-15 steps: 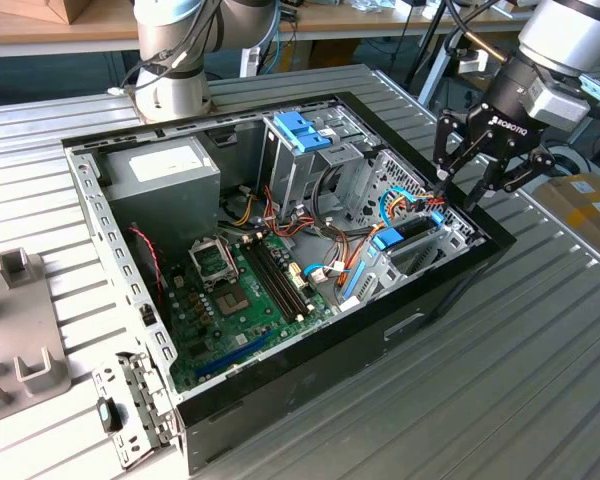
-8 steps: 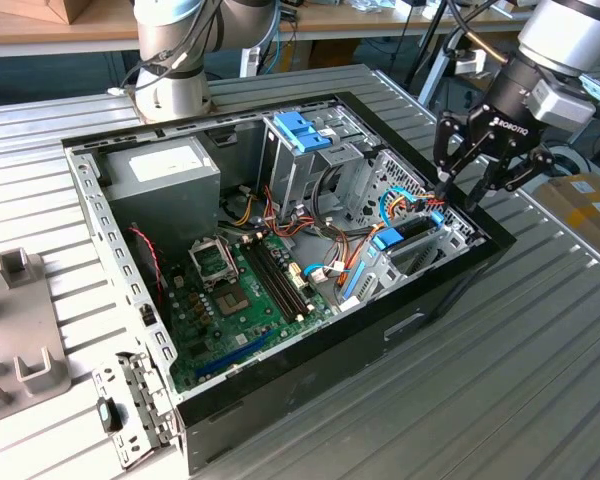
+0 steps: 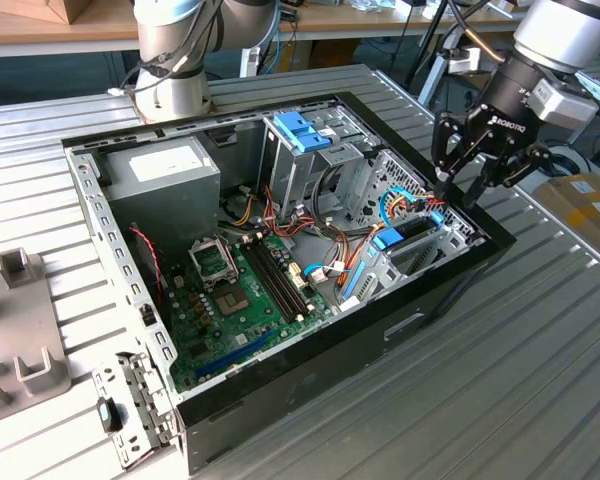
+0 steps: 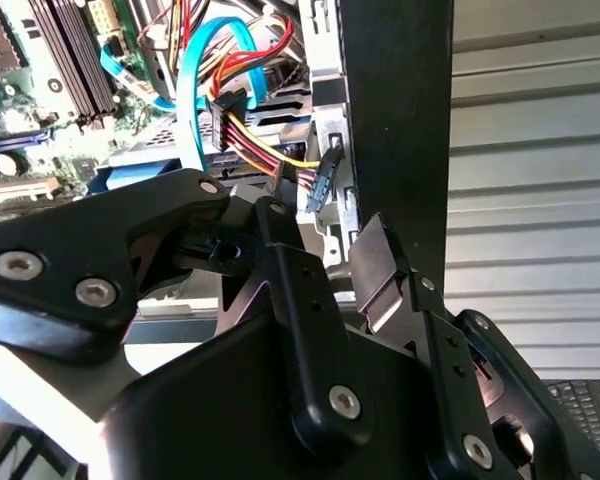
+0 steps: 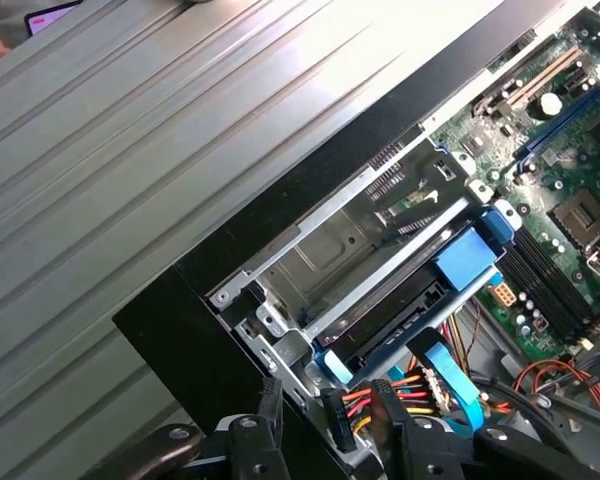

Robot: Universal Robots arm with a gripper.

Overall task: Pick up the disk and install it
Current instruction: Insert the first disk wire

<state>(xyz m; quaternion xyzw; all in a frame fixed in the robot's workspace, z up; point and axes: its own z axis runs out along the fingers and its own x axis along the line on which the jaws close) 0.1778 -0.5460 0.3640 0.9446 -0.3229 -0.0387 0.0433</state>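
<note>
The disk (image 5: 400,305) is a dark flat drive in a light-blue carrier rail (image 5: 467,262). It lies inside the silver drive bay at the corner of the open computer case (image 3: 450,290), and in the exterior view the disk (image 3: 412,230) is toward the right. My gripper (image 3: 461,192) hangs just above that corner, over the disk's cabled end. Its fingers (image 5: 271,398) stand apart with nothing held. A black connector (image 4: 325,178) with coloured wires sits just past the fingertips (image 4: 378,240), and in the first wrist view this connector (image 5: 338,412) lies between them.
The case lies on a ribbed metal table (image 3: 540,360). Inside are the motherboard (image 3: 245,290), a grey power supply (image 3: 165,170), loose cables (image 3: 310,235) and a silver cage with a deeper-blue latch (image 3: 302,130). A second arm's base (image 3: 175,70) stands behind the case. Grey fixtures (image 3: 20,300) lie at the exterior view's left.
</note>
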